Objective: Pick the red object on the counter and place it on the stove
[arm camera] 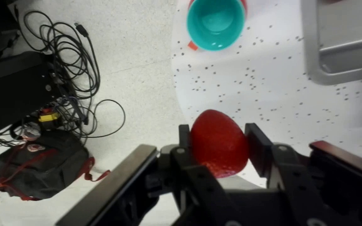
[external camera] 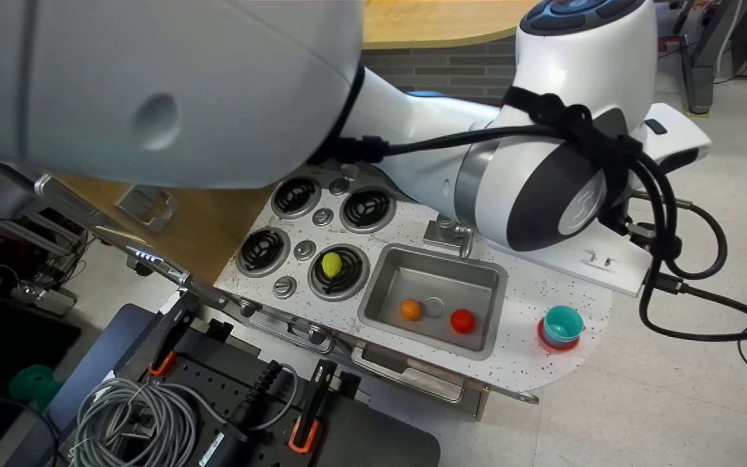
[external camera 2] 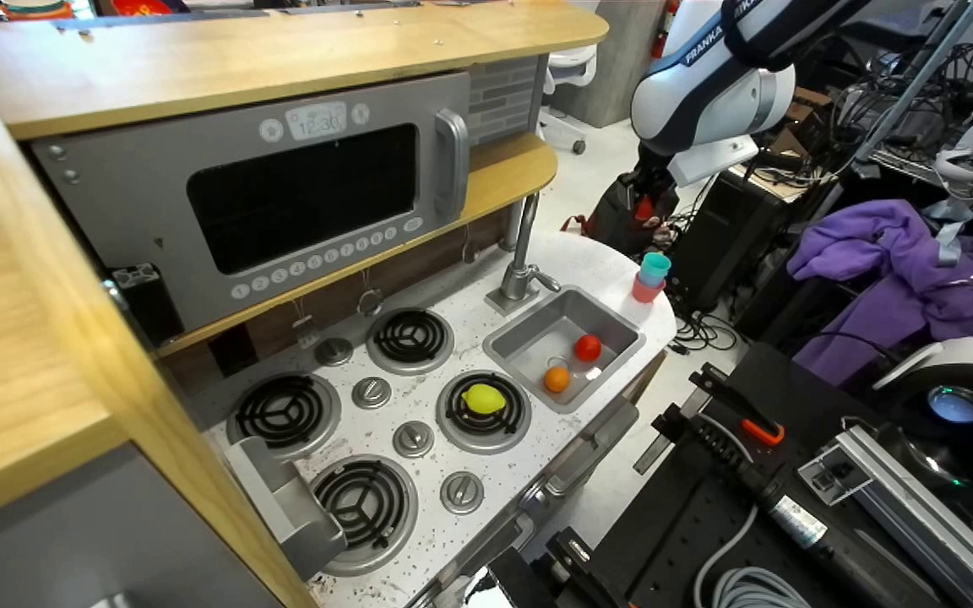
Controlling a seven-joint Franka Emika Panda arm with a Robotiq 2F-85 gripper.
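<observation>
In the wrist view the tool (arm camera: pixel 219 133) is closed up against the red object (arm camera: pixel 220 144), its black fingers (arm camera: pixel 258 138) touching it on both sides. Behind it passes the rounded end of the white speckled worktop (arm camera: pixel 231 81); a teal cup (arm camera: pixel 216 22) stands near that edge, and a corner of the grey sink (arm camera: pixel 313 62) shows farther in.

In an exterior view the tool points down in the air, higher than the rounded end, with the red object in its grip. Near that end's edge the teal cup sits in a red cup (external camera 2: pixel 647 290). An orange ball (external camera 2: pixel 557 378) and a red ball (external camera 2: pixel 588 347) lie in the sink, the orange one nearer the stove (external camera 2: pixel 409 401). A yellow lemon-shaped piece (external camera 2: pixel 484 399) rests on the burner closest to both sink and front edge.

In an exterior view the arm (external camera: pixel 412 168) covers part of the worktop's back edge and the held piece is hidden. The stove fills the end opposite the rounded one; the faucet (external camera: pixel 448 230) stands between sink and back edge.
</observation>
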